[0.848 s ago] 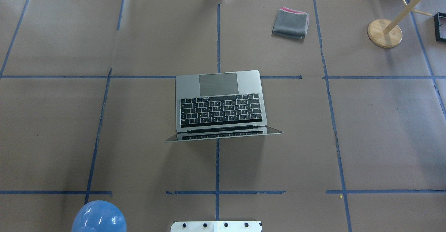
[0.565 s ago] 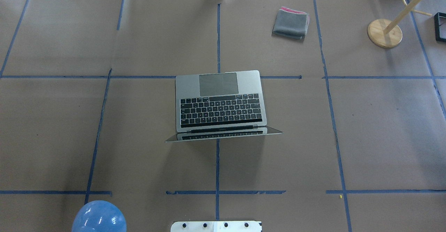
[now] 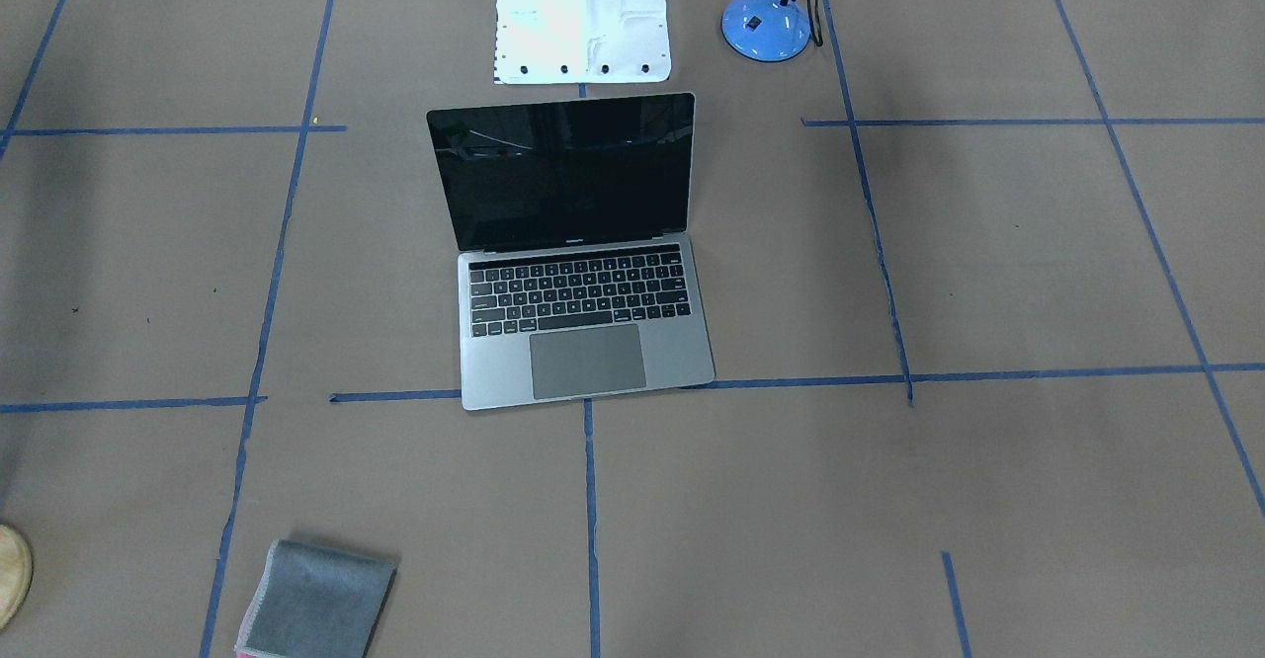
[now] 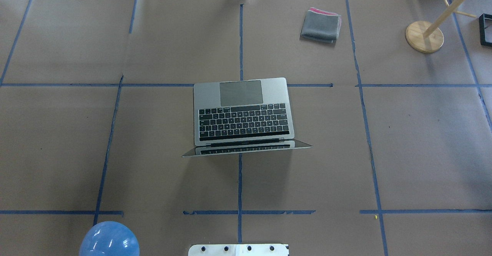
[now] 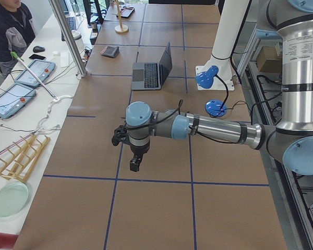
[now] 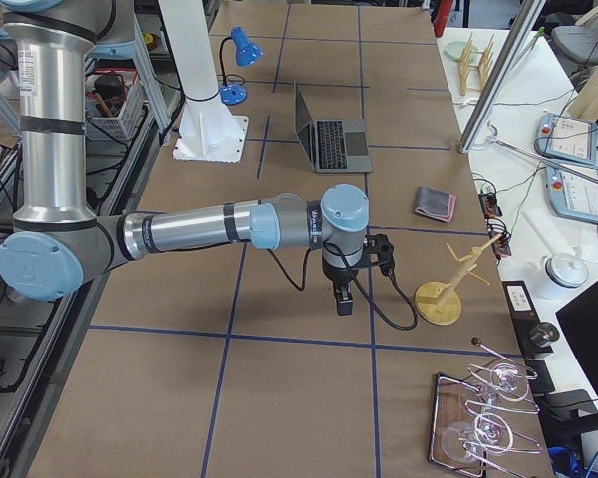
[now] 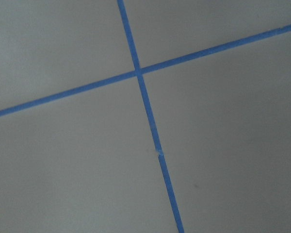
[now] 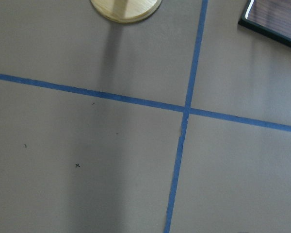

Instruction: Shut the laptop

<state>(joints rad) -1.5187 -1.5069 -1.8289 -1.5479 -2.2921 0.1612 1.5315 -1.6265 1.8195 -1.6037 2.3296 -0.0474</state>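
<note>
One slim space-grey metal laptop (image 4: 243,110) is sitting open at the middle of the brown paper-covered bench (image 4: 423,152), its lid standing on the robot's side. Left fingers (image 5: 134,164) and right fingers (image 6: 345,299) are hanging above opposite bench ends, well apart from it; I cannot tell their spread.

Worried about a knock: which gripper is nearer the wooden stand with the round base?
Right. The right gripper hangs just beside the round-based wooden stand; the left gripper is at the table's opposite end, past the open grey metal laptop.
</note>
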